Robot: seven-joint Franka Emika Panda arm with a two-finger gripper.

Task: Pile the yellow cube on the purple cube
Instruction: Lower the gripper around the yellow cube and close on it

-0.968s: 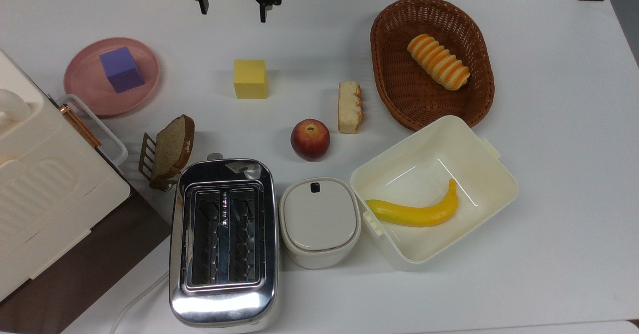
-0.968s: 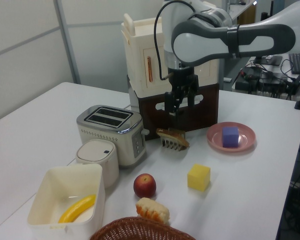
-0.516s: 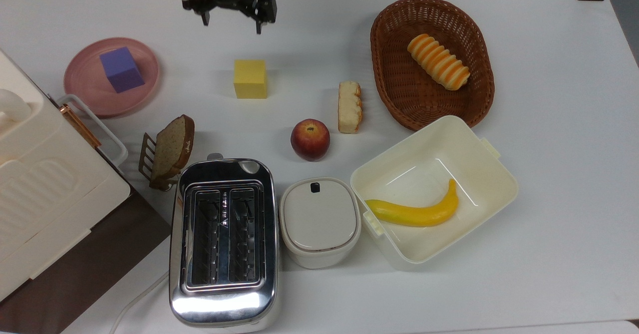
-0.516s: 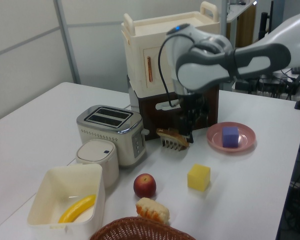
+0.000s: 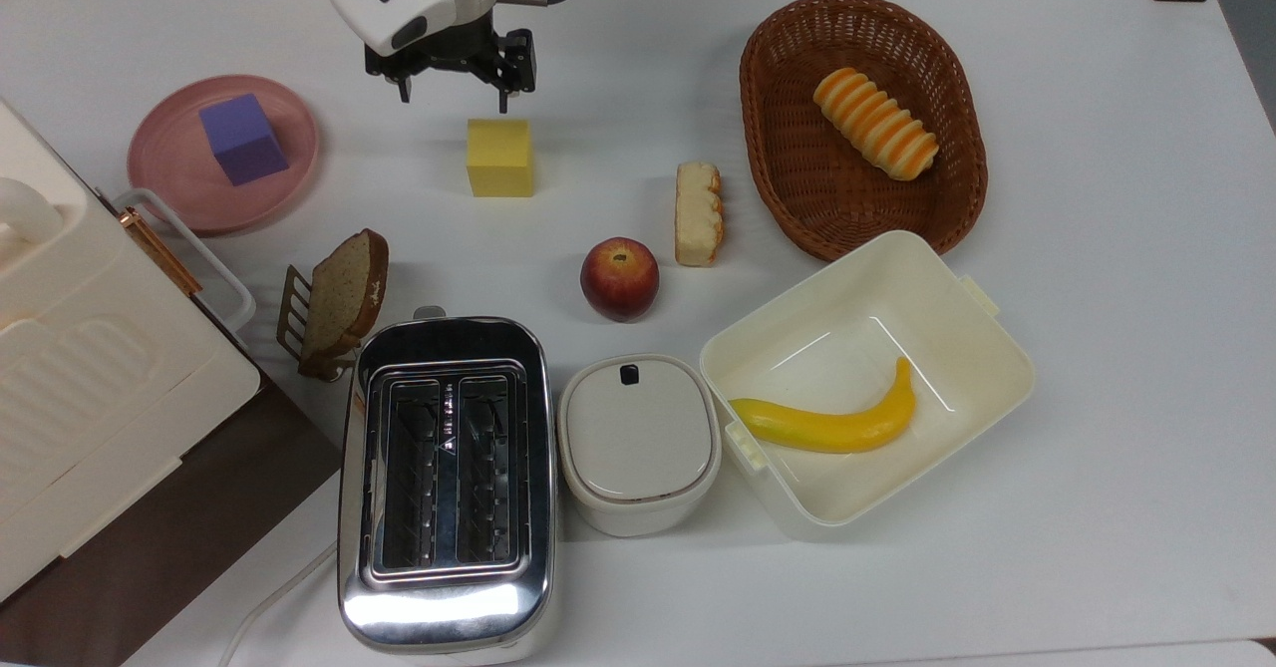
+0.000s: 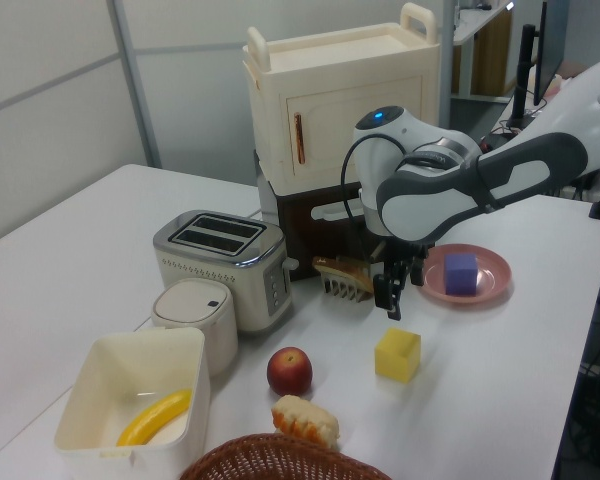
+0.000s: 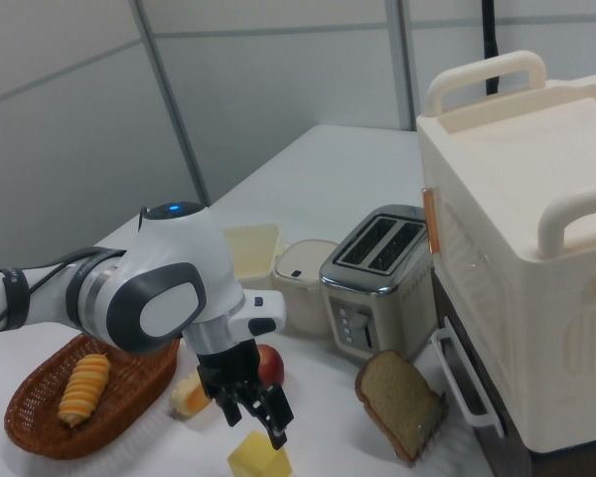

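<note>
The yellow cube [image 5: 499, 157] sits on the white table near the middle of the top view's upper half. My gripper [image 5: 454, 99] hangs open just beyond the cube's far edge, shifted slightly to the top view's left, with nothing between its fingers. It hovers above the table, apart from the cube. In the left view the gripper [image 6: 395, 300] is just above and behind the yellow cube [image 6: 398, 355]. The right view has the gripper [image 7: 258, 422] right over the yellow cube [image 7: 258, 460]. The purple cube [image 5: 242, 139] rests on a pink plate [image 5: 289, 178] at the top view's left.
An apple [image 5: 619, 278] and a bread piece [image 5: 698, 213] lie near the cube. A brown basket [image 5: 768, 149] holds a striped roll. Toaster [image 5: 447, 478], lidded pot [image 5: 638, 443], tub [image 5: 982, 388] with banana, toast rack [image 5: 339, 298] and a cream cabinet [image 5: 90, 378] line the front.
The arm has come in from the table's far edge and lowered the open gripper toward the yellow cube. Both cubes stay where they were.
</note>
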